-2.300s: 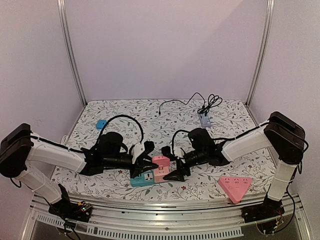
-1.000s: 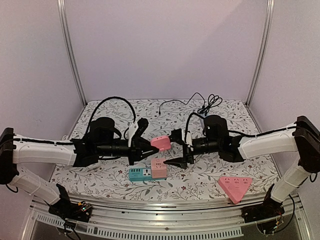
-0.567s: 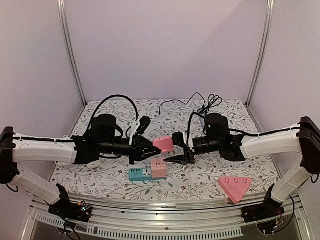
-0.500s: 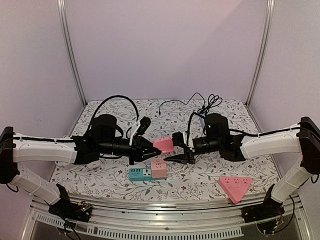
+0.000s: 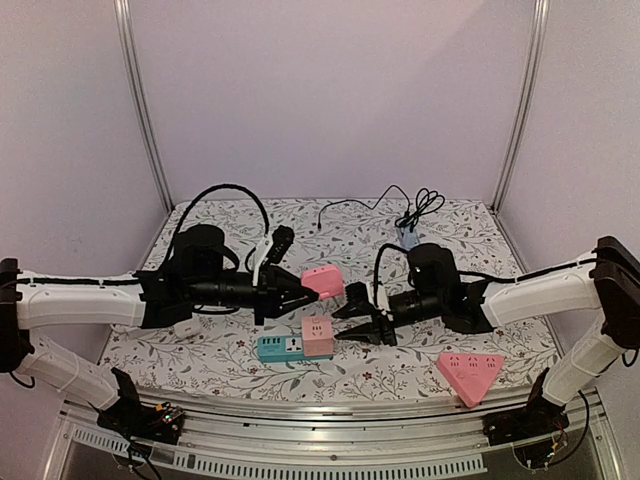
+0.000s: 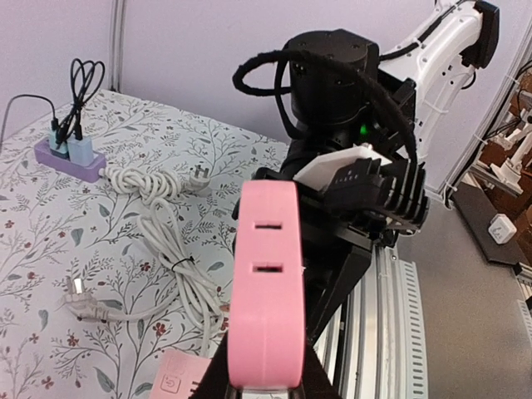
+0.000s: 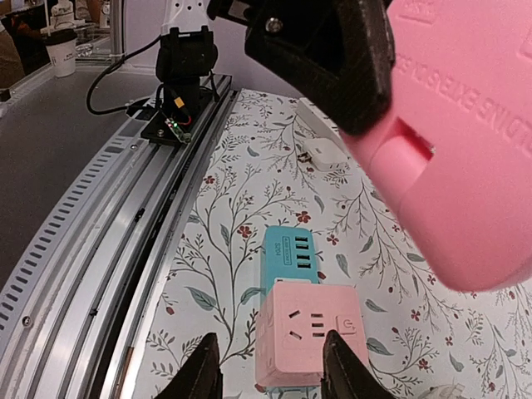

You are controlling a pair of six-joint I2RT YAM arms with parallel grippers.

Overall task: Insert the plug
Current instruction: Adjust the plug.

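Note:
My left gripper (image 5: pixel 300 292) is shut on a pink plug block (image 5: pixel 323 281) and holds it in the air above the table's middle. In the left wrist view the plug (image 6: pixel 268 283) stands edge-on between my fingers, two slots facing the camera. My right gripper (image 5: pixel 352 318) hangs just right of the plug and lower, apart from it, jaws open and empty. Below, a pink cube socket (image 5: pixel 318 337) sits against a teal power strip (image 5: pixel 280 349). In the right wrist view the cube (image 7: pixel 312 332) and strip (image 7: pixel 293 250) lie beyond my right gripper (image 7: pixel 273 370).
A pink triangular socket (image 5: pixel 469 372) lies at the front right. A purple strip with black cables (image 5: pixel 409 236) sits at the back. A coiled white cable (image 6: pixel 166 249) lies on the floral cloth. The metal rail (image 7: pixel 125 249) runs along the near edge.
My right gripper has drawn back to the right from the pink plug, and its jaws have narrowed. The left gripper still holds the plug, now higher up.

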